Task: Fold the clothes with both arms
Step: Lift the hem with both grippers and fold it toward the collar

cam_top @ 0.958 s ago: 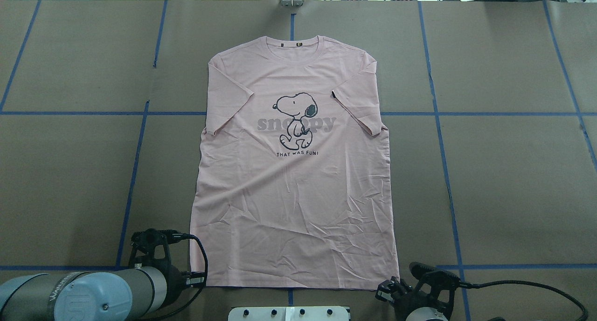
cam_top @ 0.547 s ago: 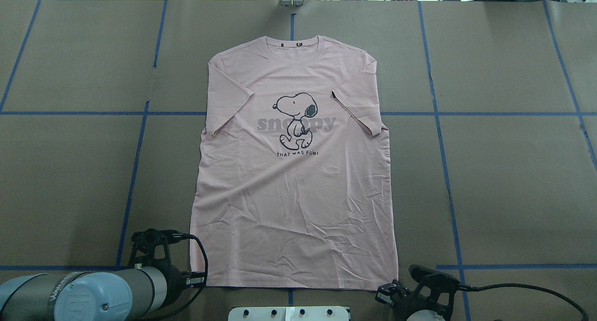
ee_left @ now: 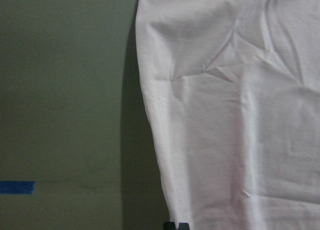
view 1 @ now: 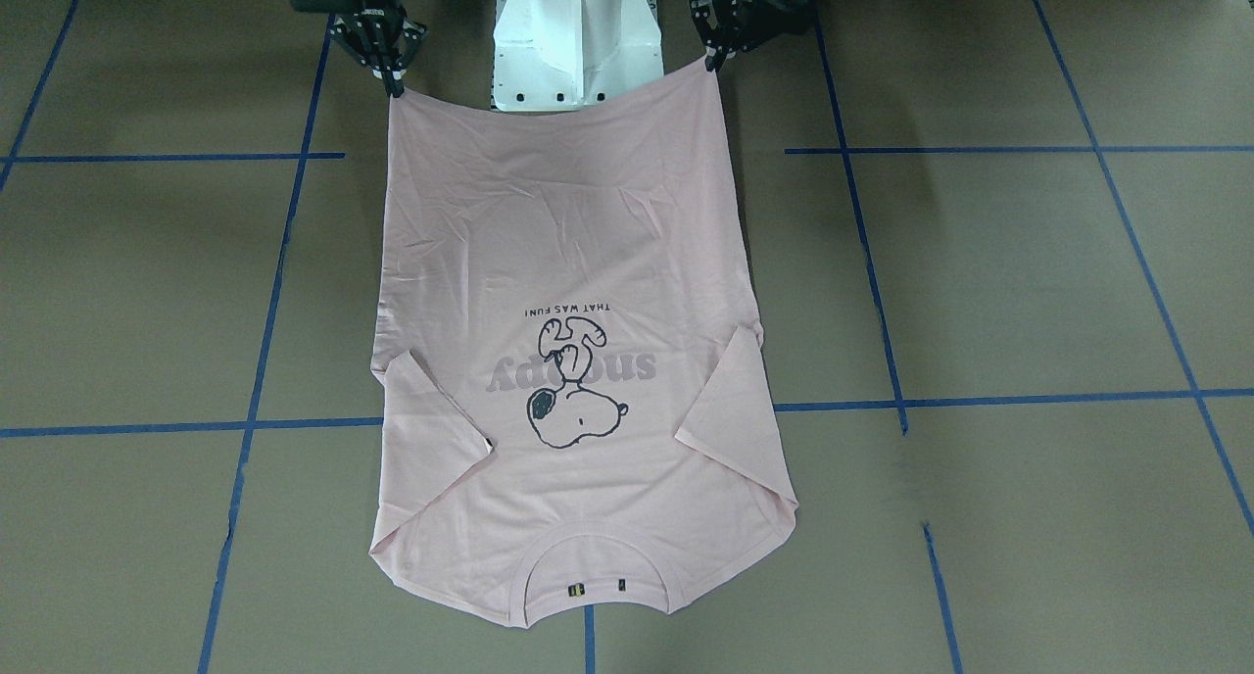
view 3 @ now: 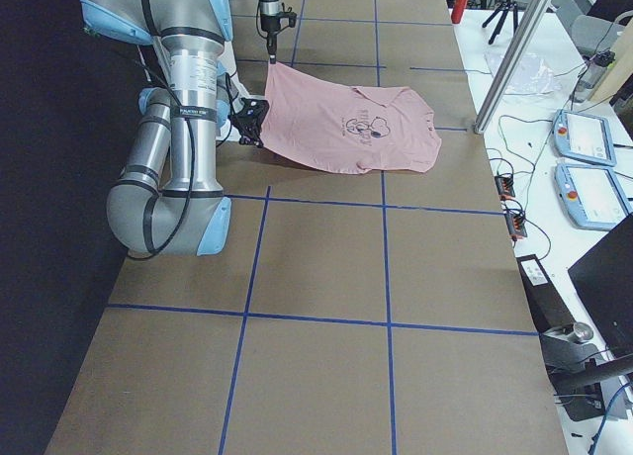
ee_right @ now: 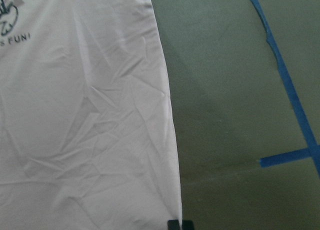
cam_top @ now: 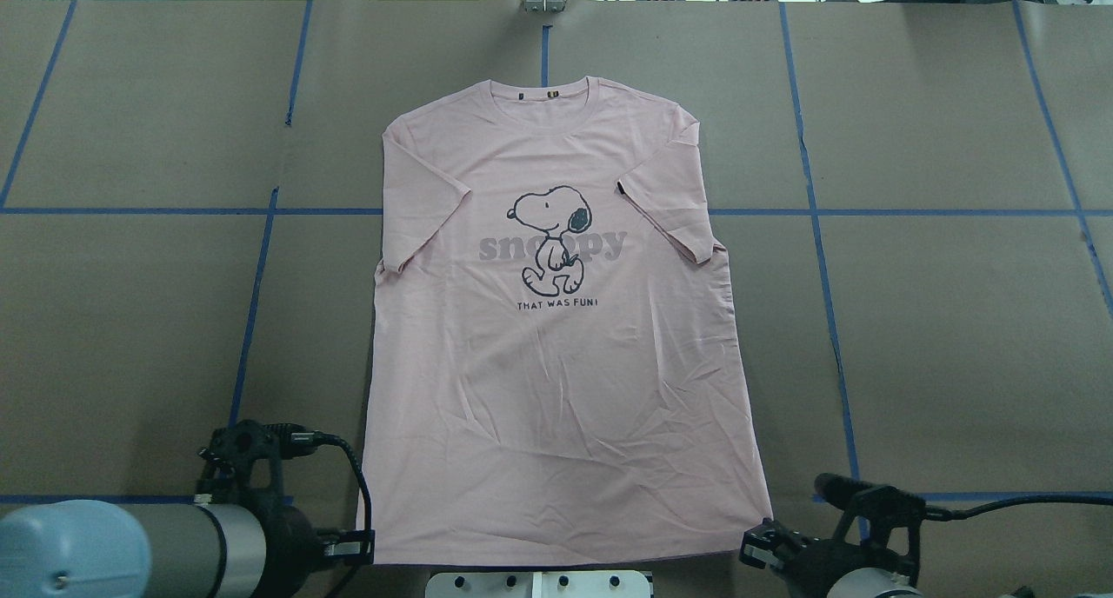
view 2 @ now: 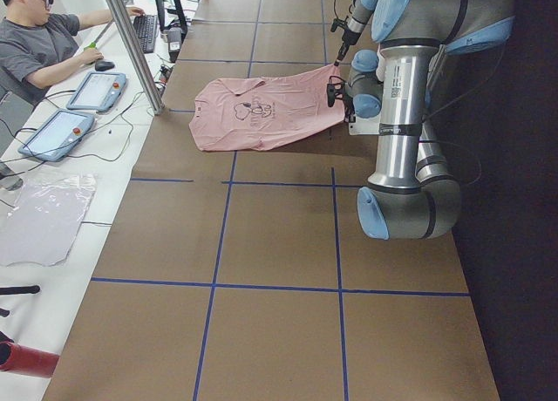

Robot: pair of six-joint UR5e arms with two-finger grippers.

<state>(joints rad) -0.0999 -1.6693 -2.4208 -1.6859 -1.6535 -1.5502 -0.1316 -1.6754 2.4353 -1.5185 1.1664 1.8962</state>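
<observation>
Pink T-shirt [cam_top: 556,363] lies print-up at the middle of the table [cam_top: 130,320], collar [cam_top: 552,94] on the far side. The left gripper [view 1: 713,59] and right gripper [view 1: 394,84] each pinch one near hem [cam_top: 556,556] corner, holding it above the table, probably to carry the hem toward the collar for folding.

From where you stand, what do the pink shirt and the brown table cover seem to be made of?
The pink T-shirt looks like soft, matte knit cloth, perhaps cotton: fine creases, limp drape at the lifted hem. The brown table cover looks like matte paper or thin card in sheets: visible seams, no shine. Neither is certain.
</observation>
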